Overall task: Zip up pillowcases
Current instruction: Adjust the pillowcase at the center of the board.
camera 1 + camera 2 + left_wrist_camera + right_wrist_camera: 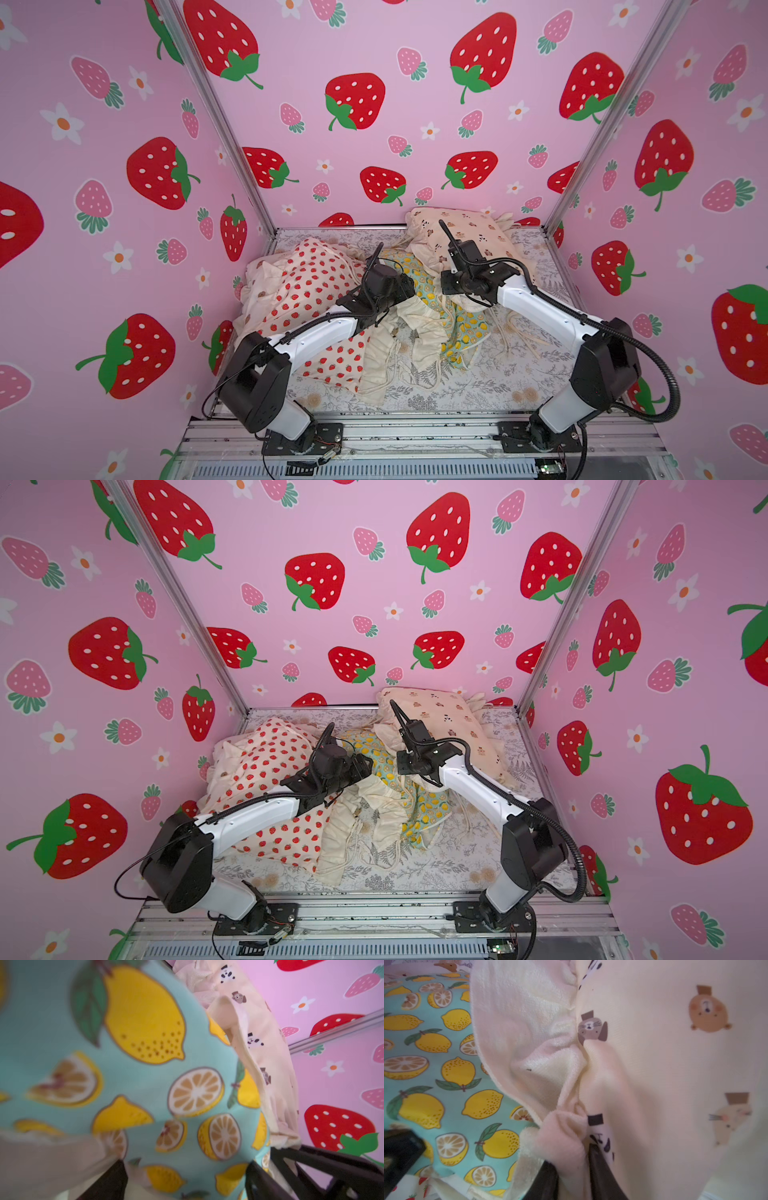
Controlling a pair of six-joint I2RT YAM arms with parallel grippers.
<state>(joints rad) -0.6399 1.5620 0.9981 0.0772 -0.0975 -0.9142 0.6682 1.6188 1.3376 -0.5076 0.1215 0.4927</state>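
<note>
Several pillowcases lie heaped on the table in both top views. The red strawberry one point(299, 282) is at the left, the teal lemon one point(430, 295) in the middle, and the beige bear one point(461, 232) at the back right. My left gripper point(187, 1169) stands open, with its fingers point(110, 1180) wide apart around a bulge of lemon fabric point(135, 1076). My right gripper point(575, 1159) is shut on the cream ruffle point(564, 1132) at the edge of the bear pillowcase point(664, 1053). The two wrists nearly meet over the heap point(384, 766). No zipper shows.
A grey fern-print sheet point(478, 374) covers the table. Cream ruffles and loose ties point(515, 332) trail toward the front. Pink strawberry walls point(374, 124) close in three sides, with metal posts point(232, 137) at the back corners. A metal rail point(415, 432) runs along the front.
</note>
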